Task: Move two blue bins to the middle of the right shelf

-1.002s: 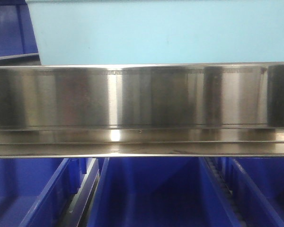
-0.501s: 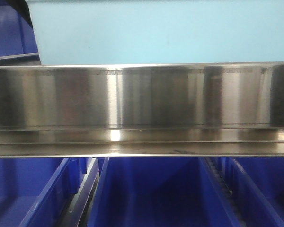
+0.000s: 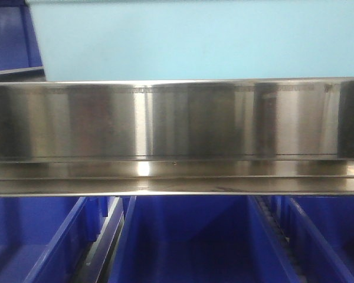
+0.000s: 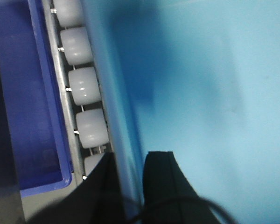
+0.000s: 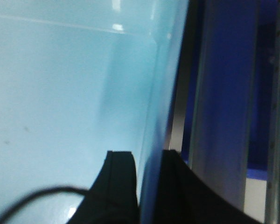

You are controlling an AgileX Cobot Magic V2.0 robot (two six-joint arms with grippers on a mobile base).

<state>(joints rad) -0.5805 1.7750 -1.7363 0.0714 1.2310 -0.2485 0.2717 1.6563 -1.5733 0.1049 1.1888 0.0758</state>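
Left claw (image 4: 130, 191) is clamped on the left wall of the pale blue bin (image 4: 214, 93), one black finger inside and one outside with the wall pinched between them. The right claw (image 5: 147, 191) does the same on the opposite wall, fingers closed on either side of the plastic. Just outside the left claw's side of the bin there's a row of white rollers (image 4: 82, 84) running along the wall, right beside it, and past those a dark blue crate (image 4: 23, 84). On the right claw's side there's a metal strip close to the bin and something dark blue beyond, too blurry to say what. From the front camera the bin sits up on the front shelf, directly above and behind its wide shiny front rail (image 3: 177, 121), filling most of the top of the frame. Under the rail, on the tier below, are more dark blue crates (image 3: 189, 247), side by side, with another one peeking in at the upper left behind the bin.
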